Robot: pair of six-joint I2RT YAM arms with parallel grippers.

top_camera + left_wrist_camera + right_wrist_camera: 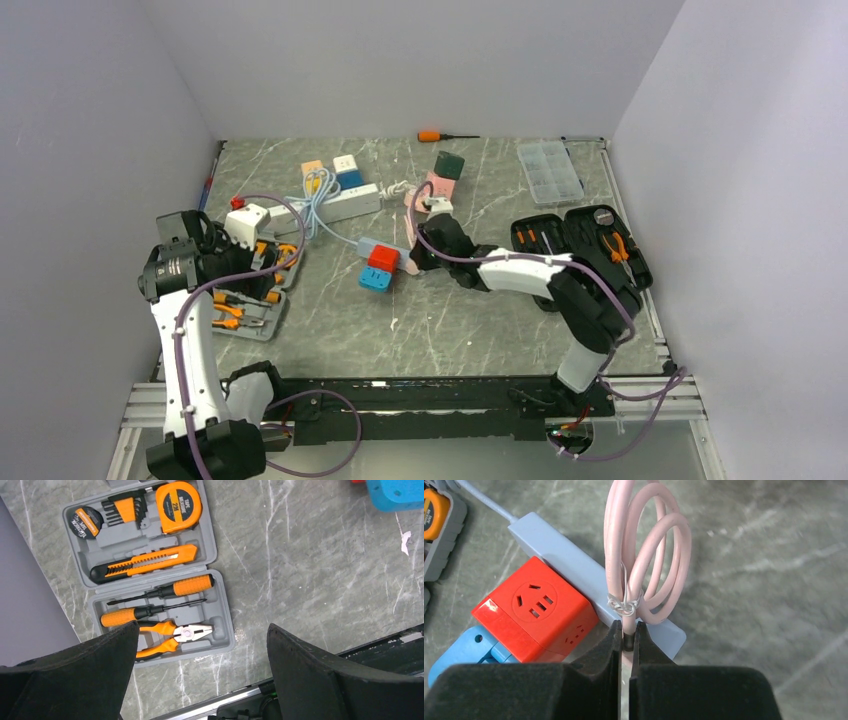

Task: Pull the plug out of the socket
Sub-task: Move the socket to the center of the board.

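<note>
My right gripper (626,630) (418,243) is shut on a pink plug (627,639), just below a dark collar where its looped pink cord (659,555) enters. The plug stands at the near end of the shorter light-blue power strip (559,555) (372,245), beside a red cube adapter (536,607) and a blue one (459,647). The light-blue strip is the socket; a long white power strip (335,205) lies behind and to the left, apart from both grippers. My left gripper (202,627) (250,268) hangs open above the left tool case, holding nothing.
A grey tool case (220,605) with orange tools lies at the left. A black tool case (580,240) sits at the right, and a clear organiser box (549,170) at the back right. An orange screwdriver (440,135) and a dark green cube (449,165) lie at the back.
</note>
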